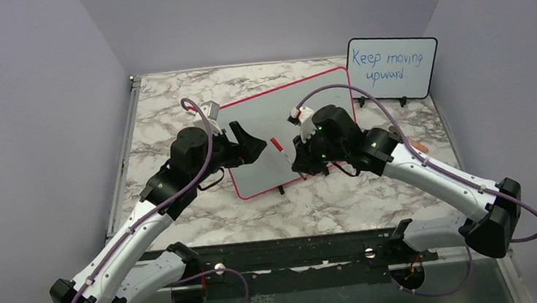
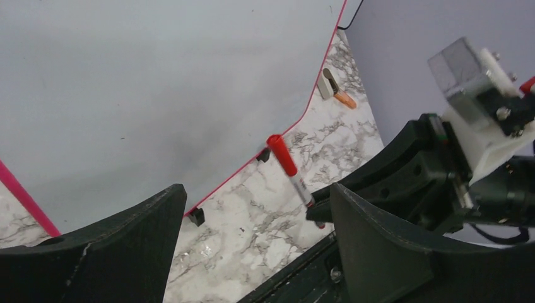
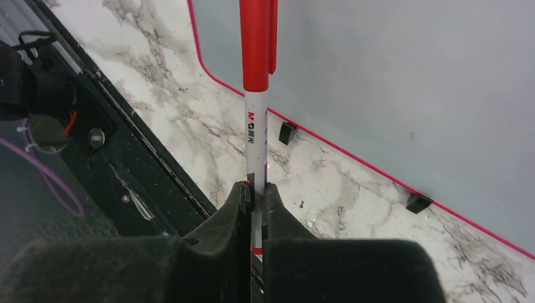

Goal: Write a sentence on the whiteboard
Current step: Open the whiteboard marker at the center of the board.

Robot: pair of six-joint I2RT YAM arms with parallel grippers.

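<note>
Two-handed uncapping, I'd guess: right gripper (image 3: 255,196) clamps the red-capped white marker (image 3: 255,95), left gripper (image 2: 255,196) gapes over the blank pink-framed whiteboard (image 1: 283,106).

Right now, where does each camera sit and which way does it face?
Top external: above and behind, looking down on the whiteboard and table; left arm and right arm show.
Left wrist: on the left arm, facing over the whiteboard to the right arm; left gripper open below.
Right wrist: on the right arm, facing along the marker that the right gripper pinches.
Both wrist views share the marker.
</note>
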